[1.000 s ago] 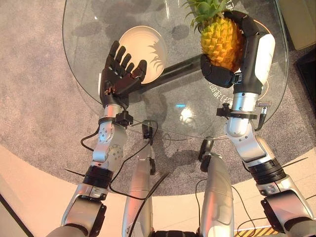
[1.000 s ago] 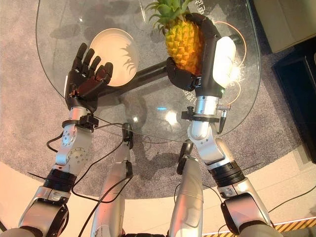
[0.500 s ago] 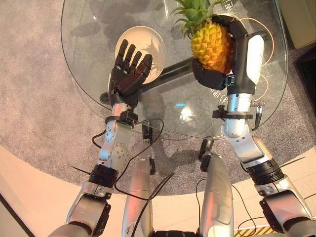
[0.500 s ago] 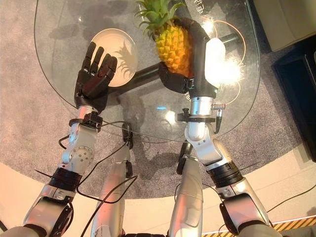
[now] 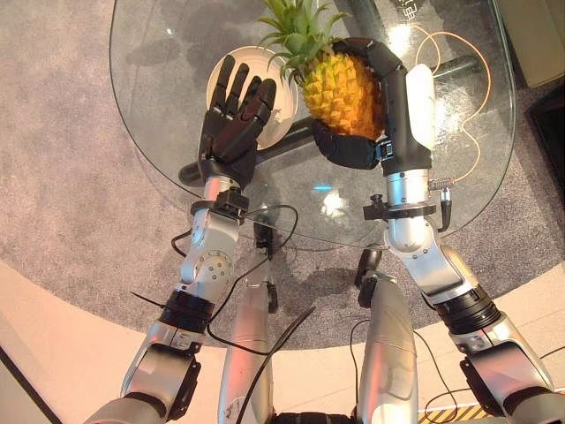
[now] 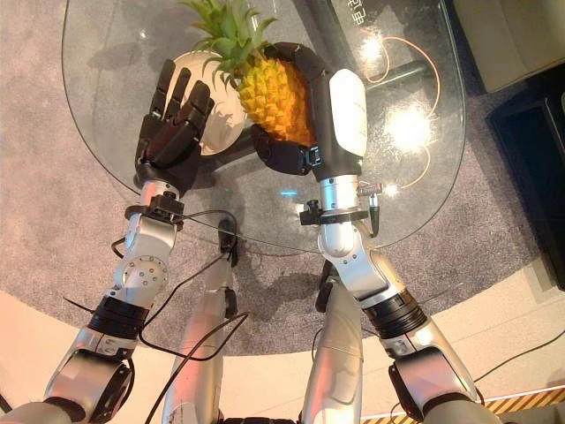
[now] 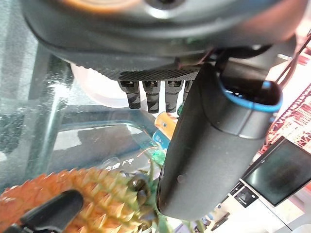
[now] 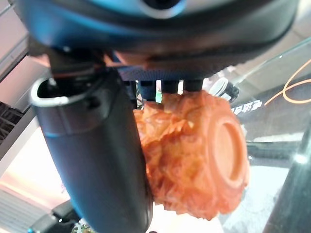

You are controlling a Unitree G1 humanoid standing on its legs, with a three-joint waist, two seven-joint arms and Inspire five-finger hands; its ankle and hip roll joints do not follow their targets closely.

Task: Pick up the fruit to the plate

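Left hand [image 5: 231, 119], fingers straight and empty, hovers over the near edge of the white plate [image 5: 222, 72] on the glass table [image 5: 159, 132]. Right hand [image 5: 375, 106] clasps the pineapple [image 5: 342, 88], lifted just beside the plate.

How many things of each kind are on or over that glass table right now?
Pineapple: 1, held in the right robot hand
White plate: 1, on the glass table
Robot hands: 2, the left robot hand open over the plate
Total: 4
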